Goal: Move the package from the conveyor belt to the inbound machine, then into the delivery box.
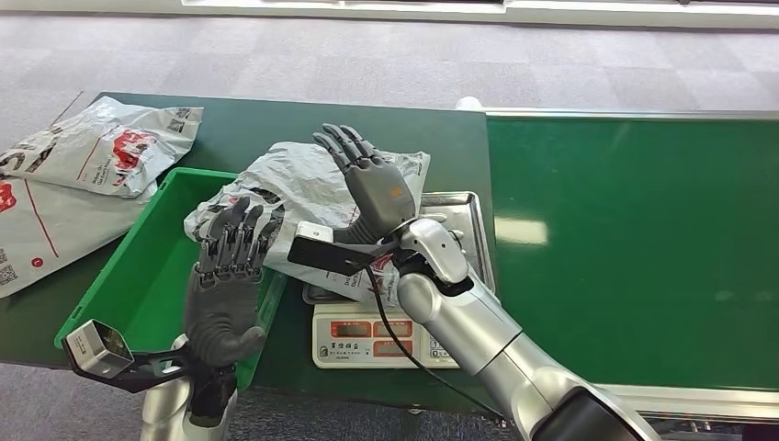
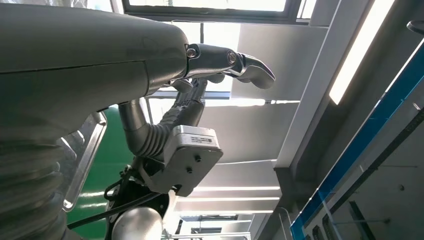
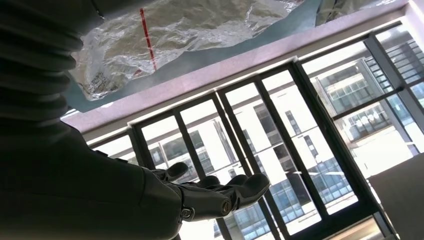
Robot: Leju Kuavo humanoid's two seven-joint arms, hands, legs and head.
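- Package (image 1: 303,188), a crinkled grey plastic mailer with red print, lay across the steel pan of the weighing scale (image 1: 459,207) and reached over the rim of the green bin (image 1: 138,266) just beside it.
- Right hand (image 1: 367,188) stood upright against the package's right side, palm toward it, fingers (image 1: 344,142) extended and slightly spread; they gripped nothing, and whether the palm actually touched the plastic could not be told.
- Left hand (image 1: 230,276) was raised over the bin's near right edge, below the package's left end, with its fingers (image 1: 234,234) straight, close together and pointing up; it held nothing.
- Scale sat on the dark green worktop (image 1: 276,119), with its red-and-white display panel (image 1: 372,340) facing the robot.
- Conveyor belt (image 1: 634,239) ran to the right of the scale, green and bare, with a metal edge along its far side.
- Two more grey mailers (image 1: 101,147) lay on the worktop's left end, beyond the bin.
- From the right wrist view, the right hand's dark fingers (image 3: 240,190) showed extended against a bank of windows, with the package's wrinkled plastic (image 3: 190,35) near it.
- From the left wrist view, the left hand's grey fingers (image 2: 240,65) stuck out over the right arm's wrist camera (image 2: 187,160).
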